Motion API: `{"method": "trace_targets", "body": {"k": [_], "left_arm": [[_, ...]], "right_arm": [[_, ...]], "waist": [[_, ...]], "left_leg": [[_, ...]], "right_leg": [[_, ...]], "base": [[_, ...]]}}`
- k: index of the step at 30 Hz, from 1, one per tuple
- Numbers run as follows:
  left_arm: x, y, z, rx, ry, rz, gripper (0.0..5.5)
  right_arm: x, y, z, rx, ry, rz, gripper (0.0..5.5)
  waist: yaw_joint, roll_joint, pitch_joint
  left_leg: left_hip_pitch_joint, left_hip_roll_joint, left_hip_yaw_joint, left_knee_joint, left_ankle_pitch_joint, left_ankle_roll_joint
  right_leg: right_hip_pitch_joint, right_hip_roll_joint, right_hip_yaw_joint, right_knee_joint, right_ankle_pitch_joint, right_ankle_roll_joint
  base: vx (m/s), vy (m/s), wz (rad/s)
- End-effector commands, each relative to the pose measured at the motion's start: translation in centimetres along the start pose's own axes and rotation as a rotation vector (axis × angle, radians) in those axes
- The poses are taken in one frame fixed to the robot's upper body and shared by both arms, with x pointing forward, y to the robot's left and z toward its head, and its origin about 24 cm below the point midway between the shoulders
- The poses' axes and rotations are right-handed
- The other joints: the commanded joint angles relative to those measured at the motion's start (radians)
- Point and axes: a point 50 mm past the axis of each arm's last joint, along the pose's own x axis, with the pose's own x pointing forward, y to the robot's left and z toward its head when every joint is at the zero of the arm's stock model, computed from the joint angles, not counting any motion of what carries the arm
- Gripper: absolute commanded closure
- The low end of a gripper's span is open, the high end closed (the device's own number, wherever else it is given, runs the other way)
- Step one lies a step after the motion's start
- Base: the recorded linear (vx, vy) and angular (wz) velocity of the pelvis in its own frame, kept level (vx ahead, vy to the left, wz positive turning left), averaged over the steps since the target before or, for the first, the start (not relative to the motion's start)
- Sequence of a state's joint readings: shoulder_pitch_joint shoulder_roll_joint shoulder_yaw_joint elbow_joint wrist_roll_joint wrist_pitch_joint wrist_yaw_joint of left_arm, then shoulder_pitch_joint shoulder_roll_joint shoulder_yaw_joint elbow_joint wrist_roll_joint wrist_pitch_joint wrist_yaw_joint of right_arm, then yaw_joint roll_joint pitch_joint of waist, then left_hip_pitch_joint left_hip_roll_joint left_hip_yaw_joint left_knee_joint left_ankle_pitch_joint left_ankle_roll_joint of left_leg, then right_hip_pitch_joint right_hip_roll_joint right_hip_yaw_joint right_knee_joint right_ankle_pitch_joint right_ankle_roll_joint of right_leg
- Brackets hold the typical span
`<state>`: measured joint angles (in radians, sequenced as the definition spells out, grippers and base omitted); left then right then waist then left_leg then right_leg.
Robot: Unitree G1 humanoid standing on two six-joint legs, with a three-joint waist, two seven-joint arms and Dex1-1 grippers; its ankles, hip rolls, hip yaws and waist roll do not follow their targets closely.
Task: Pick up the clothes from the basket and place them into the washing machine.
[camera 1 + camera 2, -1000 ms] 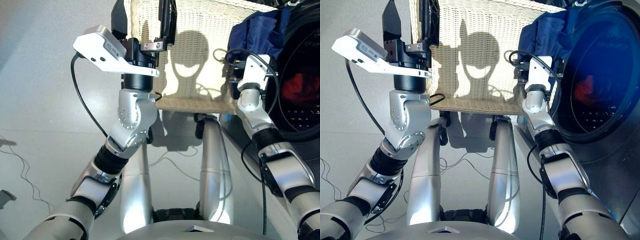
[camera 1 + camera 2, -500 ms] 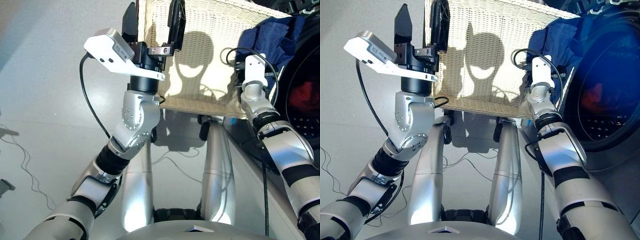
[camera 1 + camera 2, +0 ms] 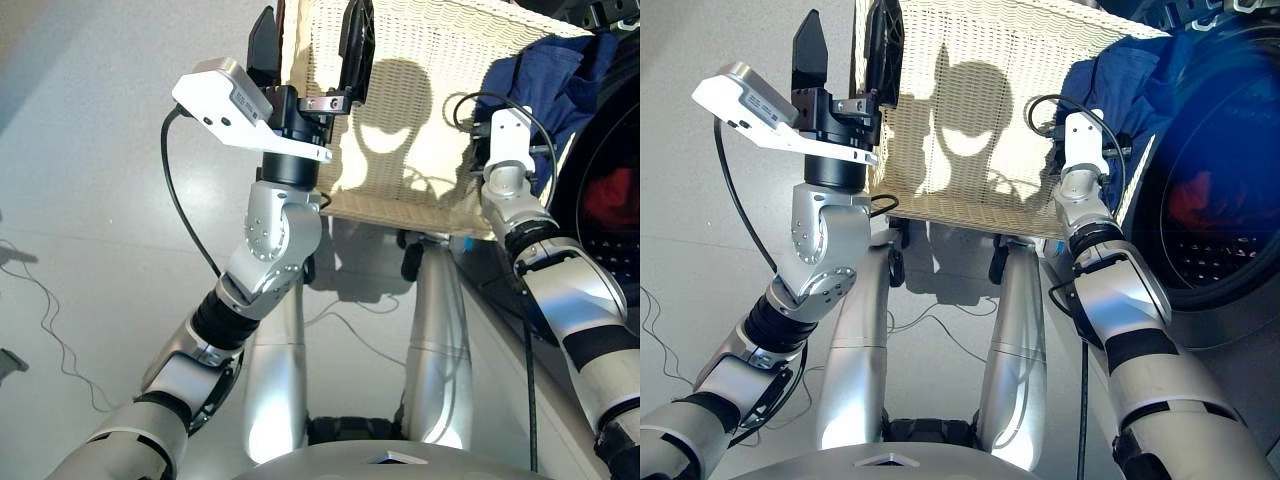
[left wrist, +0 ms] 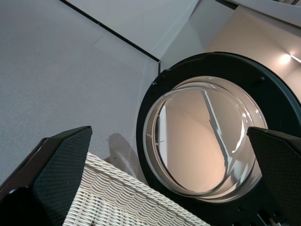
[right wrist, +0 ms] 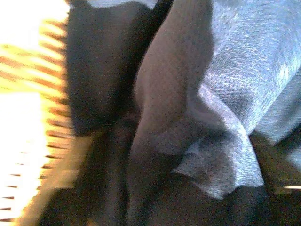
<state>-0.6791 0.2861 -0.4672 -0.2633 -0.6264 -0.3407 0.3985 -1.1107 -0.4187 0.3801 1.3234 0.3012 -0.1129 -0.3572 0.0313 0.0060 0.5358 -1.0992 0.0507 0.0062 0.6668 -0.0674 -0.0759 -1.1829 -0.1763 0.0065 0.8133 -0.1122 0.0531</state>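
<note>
A two-armed robot works at the cream wicker basket (image 3: 970,110), where the navy garment (image 3: 545,70) lies bunched in the corner nearest the washing machine (image 3: 1210,200); a coral-red garment (image 3: 612,200) already shows behind the machine's dark round front. The right gripper (image 3: 500,140) is pressed in against the blue cloth, which fills the right wrist view, so whether its fingers have closed on the fabric cannot be told. The left gripper (image 3: 305,45) is raised at the basket's far edge with its two black fingers (image 4: 56,169) spread wide and nothing between them, the glass porthole door (image 4: 207,141) visible beyond. The step in hand appears to be taking hold of the navy piece. To do it well, the right arm would need a deep pinch on a thick fold rather than a loose edge, then a lift clear of the low rim before swinging toward the drum, so no trailing cloth snags on the weave.
</note>
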Motion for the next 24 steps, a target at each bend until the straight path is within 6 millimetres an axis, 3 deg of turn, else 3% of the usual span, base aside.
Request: {"method": "trace_targets", "body": {"k": [1,5,13,16,24], "left_arm": [[0.3,-1.2,2.2,-0.031,-0.113,-0.071,0.00],[0.3,-1.0,2.3,-0.026,-0.120,-0.061,0.00],[0.3,-0.2,3.0,0.004,-0.156,-0.017,0.00],[0.3,0.2,3.2,0.032,-0.171,0.005,0.00],[0.1,0.9,3.6,0.073,-0.200,0.035,0.00]], "right_arm": [[0.3,-0.4,1.1,0.003,-0.031,-0.012,5.50],[0.1,-0.1,1.5,0.011,-0.071,-0.018,5.50],[-1.8,0.5,2.6,0.294,-0.243,-0.051,5.50],[-2.9,-0.7,2.5,0.345,-0.324,-0.098,5.50],[-5.2,-7.2,0.7,0.459,-0.438,-0.406,5.50]], "waist": [[0.012,0.056,-0.016],[0.006,0.051,-0.016],[-0.028,0.021,-0.016],[-0.042,0.010,-0.016],[-0.071,-0.009,-0.016]], "left_leg": [[-0.008,0.008,0.040,0.027,-0.034,0.019],[-0.007,0.008,0.040,0.023,-0.032,0.019],[0.007,0.011,0.040,-0.003,-0.024,0.020],[0.007,0.012,0.037,-0.001,-0.026,0.020],[0.014,0.018,0.029,-0.003,-0.031,0.018]], "right_leg": [[0.028,0.025,0.011,-0.062,0.050,0.045],[0.030,0.026,0.010,-0.067,0.052,0.046],[0.041,0.033,0.013,-0.091,0.059,0.048],[0.041,0.034,0.014,-0.092,0.056,0.049],[0.043,0.041,0.015,-0.087,0.049,0.053]], "base": [[0.000,0.000,0.000],[0.000,0.000,0.000],[0.000,0.000,0.000],[0.000,0.000,0.000],[0.000,0.000,0.000]]}}
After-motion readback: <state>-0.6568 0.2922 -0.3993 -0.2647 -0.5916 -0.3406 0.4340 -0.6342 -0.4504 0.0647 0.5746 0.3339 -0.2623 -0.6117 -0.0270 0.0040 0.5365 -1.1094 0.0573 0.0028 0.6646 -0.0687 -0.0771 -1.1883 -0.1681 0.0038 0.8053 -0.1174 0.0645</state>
